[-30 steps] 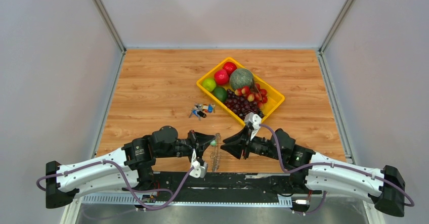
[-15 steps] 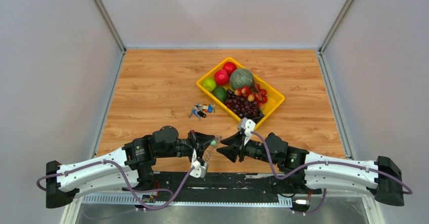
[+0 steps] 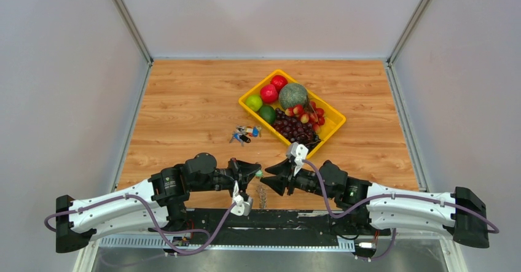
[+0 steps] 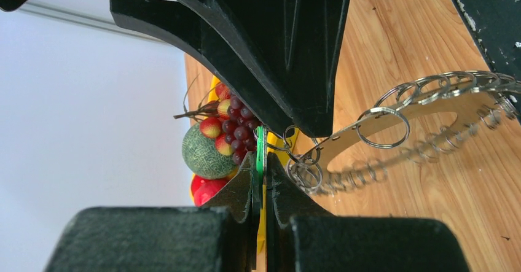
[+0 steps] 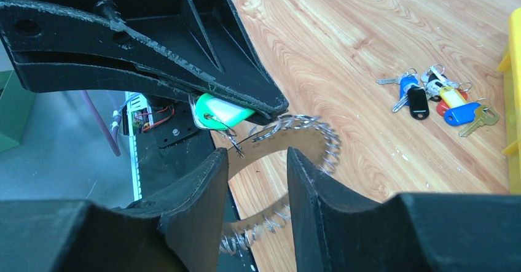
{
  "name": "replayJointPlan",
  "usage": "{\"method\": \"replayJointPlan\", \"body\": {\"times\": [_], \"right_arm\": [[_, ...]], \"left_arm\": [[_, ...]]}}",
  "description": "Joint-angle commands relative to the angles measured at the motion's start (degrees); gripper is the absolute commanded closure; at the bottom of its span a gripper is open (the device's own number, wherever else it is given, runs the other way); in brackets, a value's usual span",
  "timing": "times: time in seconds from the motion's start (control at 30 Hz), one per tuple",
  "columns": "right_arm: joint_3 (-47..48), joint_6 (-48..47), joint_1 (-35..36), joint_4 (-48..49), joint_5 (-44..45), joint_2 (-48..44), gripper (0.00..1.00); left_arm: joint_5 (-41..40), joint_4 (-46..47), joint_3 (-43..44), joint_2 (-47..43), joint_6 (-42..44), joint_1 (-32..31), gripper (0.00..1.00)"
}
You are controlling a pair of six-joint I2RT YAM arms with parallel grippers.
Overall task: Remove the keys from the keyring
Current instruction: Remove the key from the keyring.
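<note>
My left gripper (image 3: pixel 254 174) is shut on the small green tag (image 3: pixel 260 174) of the keyring (image 3: pixel 262 193), which hangs below it over the table's near edge. In the left wrist view the tag (image 4: pixel 260 149) is pinched between my pads, and the keyring (image 4: pixel 424 109) is a flat ring edged with many small silver loops; I cannot make out key shapes. My right gripper (image 3: pixel 271 178) is open and faces the left one closely. In the right wrist view its jaws (image 5: pixel 257 155) stand apart in front of the keyring (image 5: pixel 307 138), just below the tag (image 5: pixel 221 112), touching nothing.
A small bunch of coloured keys (image 3: pixel 246 133) lies on the wood mid-table and also shows in the right wrist view (image 5: pixel 439 97). A yellow tray (image 3: pixel 335 122) with a melon (image 3: pixel 293 95), grapes and other fruit stands behind. The black base plate (image 3: pixel 295 218) runs along the near edge.
My right gripper has moved left and closed in on the left gripper and the hanging keyring. The keyring has swung and turned under the left gripper, which has stayed put.
</note>
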Motion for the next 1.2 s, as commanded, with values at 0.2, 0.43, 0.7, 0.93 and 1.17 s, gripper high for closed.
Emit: {"method": "replayJointPlan", "body": {"times": [0.2,0.43,0.7,0.93,1.17], "right_arm": [[2.26,-0.70,0.39,2.90,2.86,-1.37,0.69],[1.00,-1.18,0.47,7.39,-0.74,-0.07,0.65],[0.83,-3.94,1.38,8.90,-0.76,1.80,0.67],[0.54,-5.02,2.42,7.69,1.19,2.14,0.69],[-0.44,-5.54,2.42,6.47,3.01,-0.30,0.76]], "left_arm": [[0.54,2.61,0.88,-0.28,0.55,-0.14,1.00],[0.60,2.56,0.88,-0.16,0.54,-0.13,1.00],[0.48,2.56,0.89,-0.29,0.51,-0.13,1.00],[-0.42,2.75,0.89,-0.15,0.18,-0.13,1.00],[-0.14,2.74,0.94,-0.29,0.23,-0.13,1.00]]}}
